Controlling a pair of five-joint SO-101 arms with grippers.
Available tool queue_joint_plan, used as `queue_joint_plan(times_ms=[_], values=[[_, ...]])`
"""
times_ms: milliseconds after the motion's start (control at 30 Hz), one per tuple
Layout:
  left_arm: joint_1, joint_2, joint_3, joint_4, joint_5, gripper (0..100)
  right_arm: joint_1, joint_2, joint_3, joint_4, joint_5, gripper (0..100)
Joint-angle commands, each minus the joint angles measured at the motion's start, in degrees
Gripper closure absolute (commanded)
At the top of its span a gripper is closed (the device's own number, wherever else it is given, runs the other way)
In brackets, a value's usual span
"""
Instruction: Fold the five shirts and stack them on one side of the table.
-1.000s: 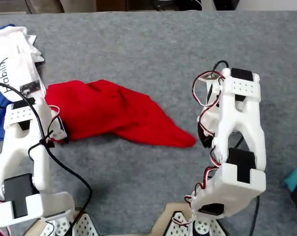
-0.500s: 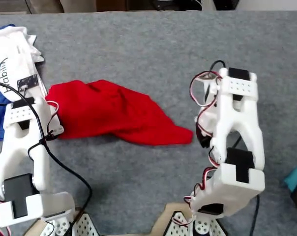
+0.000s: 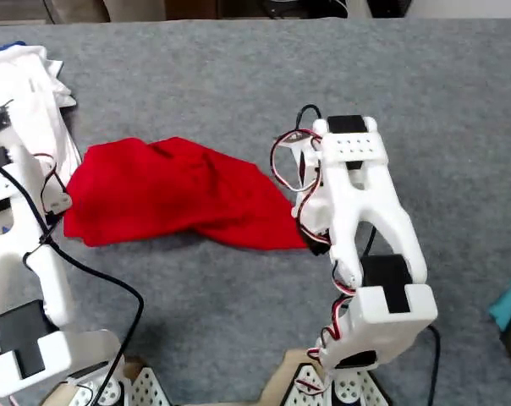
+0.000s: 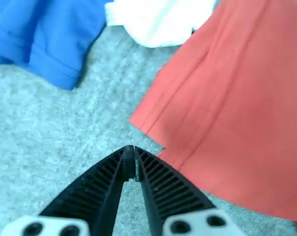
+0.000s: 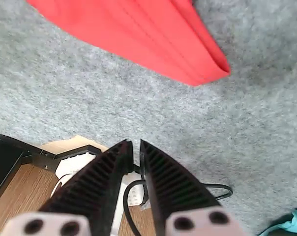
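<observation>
**A:** What do they work on?

**B:** A grey felt table that takes up nearly the whole high view.

**A:** Start at the left, then.

**B:** In the upper left corner a white shirt lies crumpled. In the left wrist view a blue shirt lies just beside it. The left arm stands along the left edge, below that white cloth.

**A:** And its claw?

**B:** The left gripper has its ribbed fingers pressed together with nothing between them. The tips hang over bare felt, just beside a hemmed corner of the red shirt.

**A:** Where does the red one lie?

**B:** Left of centre in the high view. It is spread flat but rumpled, wide at its left end and tapering toward the middle of the frame. Its narrow end reaches the right arm, which rises from the lower edge just right of centre.

**A:** Is that claw holding anything?

**B:** No. The right gripper is closed to a thin slit and grips nothing. It is over grey felt, near the folded tip of the red cloth but apart from it.

**A:** Anything farther right?

**B:** A teal object pokes in at the right edge. I cannot tell what it is.
</observation>
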Motion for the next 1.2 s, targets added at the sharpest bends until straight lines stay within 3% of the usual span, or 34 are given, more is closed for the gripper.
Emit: queue_joint_plan(times_ms=[0, 233, 467, 800, 1033, 1167], values=[[-0.4, -2.4, -1.4, 1.3, -0.8, 98, 2.2, -3.6, -0.3, 0.9, -1.8, 95.4], [1.1, -2.4, 3.7, 1.3, -3.3, 97, 4.1, -3.4, 0.0, -2.4, -5.9, 93.8], [1.1, -2.7, 4.3, 1.2, -3.4, 77, 3.1, -3.2, -1.1, -4.6, -12.2, 78.8], [2.1, -2.3, 8.8, -4.6, -3.3, 77, 3.1, 6.6, -0.8, -13.3, -16.5, 79.2], [4.9, -2.3, 12.0, -4.5, -3.4, 77, 3.4, 13.9, -1.2, -16.9, -16.4, 91.3], [5.6, -2.3, 12.4, -4.5, -3.4, 77, 3.5, 13.9, -2.4, -17.1, -16.4, 91.7]])
